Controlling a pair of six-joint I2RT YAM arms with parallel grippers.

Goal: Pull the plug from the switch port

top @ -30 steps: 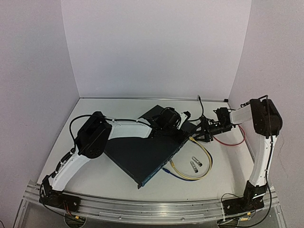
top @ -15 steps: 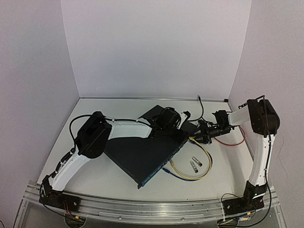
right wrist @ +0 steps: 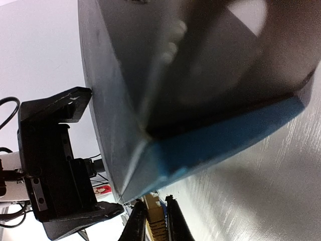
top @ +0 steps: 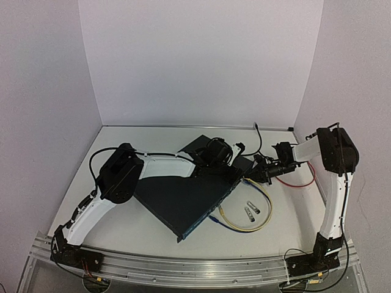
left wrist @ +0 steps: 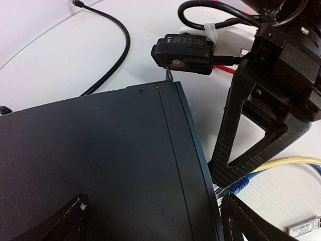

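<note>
The switch (top: 183, 196) lies slantwise on the table, a flat dark box with its port face turned to the right. My right gripper (top: 255, 173) is at the far end of that face. In the right wrist view its two black fingers (right wrist: 136, 227) pinch the yellow plug (right wrist: 154, 221), which sits at the switch (right wrist: 175, 75) just under its blue edge. My left gripper (top: 219, 155) is over the switch's far corner, open. In the left wrist view one fingertip (left wrist: 72, 216) rests over the lid (left wrist: 100, 165) and the other stands past the port edge. A blue plug (left wrist: 242, 184) sits in a neighbouring port.
A yellow cable (top: 264, 206) and a blue cable (top: 231, 225) loop on the table right of the switch. Two small silver modules (top: 252, 211) lie inside the loop. A red cable (top: 300, 181) lies under the right arm, and a black cable (top: 259, 137) runs to the back wall.
</note>
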